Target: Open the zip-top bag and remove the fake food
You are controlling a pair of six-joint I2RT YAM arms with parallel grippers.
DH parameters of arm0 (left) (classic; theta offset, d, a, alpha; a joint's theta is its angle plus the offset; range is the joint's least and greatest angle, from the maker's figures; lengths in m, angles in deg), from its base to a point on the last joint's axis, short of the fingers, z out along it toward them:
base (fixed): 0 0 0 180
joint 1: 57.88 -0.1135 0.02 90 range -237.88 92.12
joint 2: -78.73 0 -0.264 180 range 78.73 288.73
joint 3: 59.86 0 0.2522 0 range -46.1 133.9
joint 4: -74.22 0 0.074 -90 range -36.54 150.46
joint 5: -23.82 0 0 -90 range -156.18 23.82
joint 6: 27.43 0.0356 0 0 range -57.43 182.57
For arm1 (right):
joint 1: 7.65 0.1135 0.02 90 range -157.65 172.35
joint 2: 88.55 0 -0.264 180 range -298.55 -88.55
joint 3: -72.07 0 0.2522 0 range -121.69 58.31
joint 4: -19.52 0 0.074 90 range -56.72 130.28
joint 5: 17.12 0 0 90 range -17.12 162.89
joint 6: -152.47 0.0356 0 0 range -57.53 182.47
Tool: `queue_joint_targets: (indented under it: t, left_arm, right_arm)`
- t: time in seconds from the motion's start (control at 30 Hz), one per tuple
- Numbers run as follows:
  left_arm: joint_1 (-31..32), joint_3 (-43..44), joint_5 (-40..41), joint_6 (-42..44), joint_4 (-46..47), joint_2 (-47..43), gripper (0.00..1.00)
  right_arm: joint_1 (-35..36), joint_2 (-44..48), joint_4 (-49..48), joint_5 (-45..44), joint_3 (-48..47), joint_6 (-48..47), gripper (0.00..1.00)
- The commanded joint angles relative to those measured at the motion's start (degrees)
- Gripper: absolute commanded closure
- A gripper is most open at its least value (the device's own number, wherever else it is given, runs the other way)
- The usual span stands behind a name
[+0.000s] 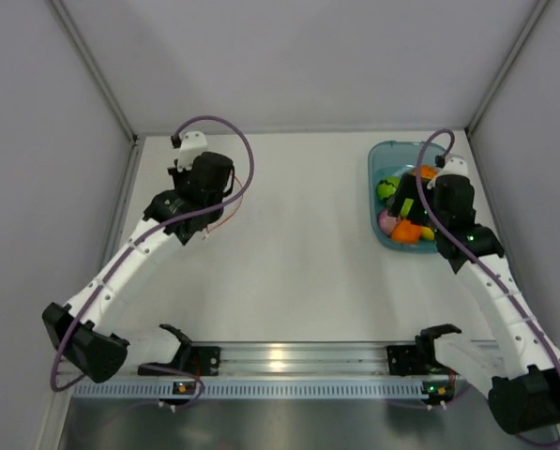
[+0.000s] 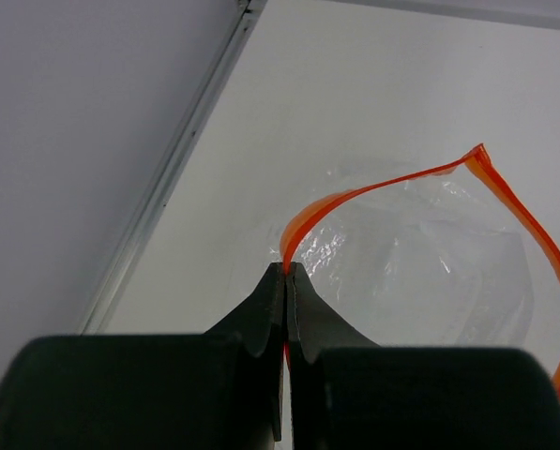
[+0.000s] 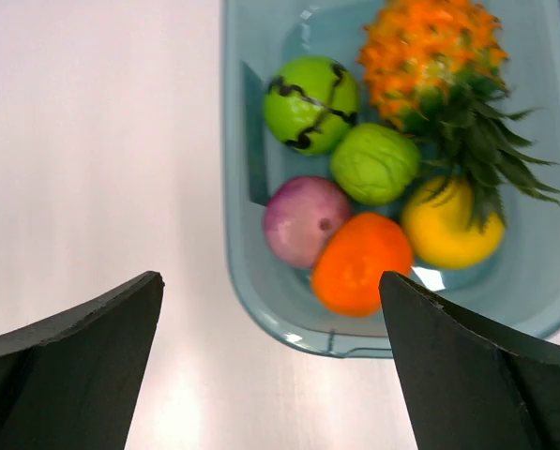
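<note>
The zip-top bag (image 2: 420, 272) hangs clear and crinkly above the white table, its mouth gaping; I see no food inside. My left gripper (image 2: 287, 274) is shut on its orange-red zip strip (image 2: 340, 202). In the top view the left gripper (image 1: 207, 187) is at the far left and hides most of the bag. The fake food lies in a translucent blue tub (image 3: 234, 187): pineapple (image 3: 430, 56), dark-lined green ball (image 3: 310, 103), light green piece (image 3: 374, 164), pink ball (image 3: 307, 221), orange piece (image 3: 361, 262), yellow piece (image 3: 451, 225). My right gripper (image 3: 270, 281) is open and empty above the tub's near-left rim.
The tub (image 1: 381, 178) stands at the far right, with the right gripper (image 1: 408, 202) over it. Grey walls close the table at the back and both sides. A metal rail (image 1: 298, 356) holding both arm bases runs along the near edge.
</note>
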Motion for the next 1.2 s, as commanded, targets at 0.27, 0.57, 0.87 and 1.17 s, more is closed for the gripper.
queue_joint_targets:
  t: [0.27, 0.57, 0.87, 1.17]
  left_arm:
    - [-7.42, 18.35, -3.56, 2.03, -0.03, 27.91, 1.0]
    - [-6.9, 22.31, -18.23, -4.56, 0.05, 33.82, 0.58]
    - [-6.9, 15.83, -25.45, -4.39, 3.39, 17.05, 0.02]
    - [-6.9, -0.7, -22.9, -3.68, 3.75, -6.06, 0.02]
  right_arm:
    - [-0.46, 11.61, -1.36, 7.78, 4.96, 3.01, 0.01]
    - [-0.64, 10.74, 2.76, 8.75, 2.94, 1.43, 0.01]
    - [-0.55, 9.77, 9.01, -1.17, -6.02, -5.25, 0.01]
    - [-0.02, 16.09, 4.89, -1.18, -2.61, -9.73, 0.0]
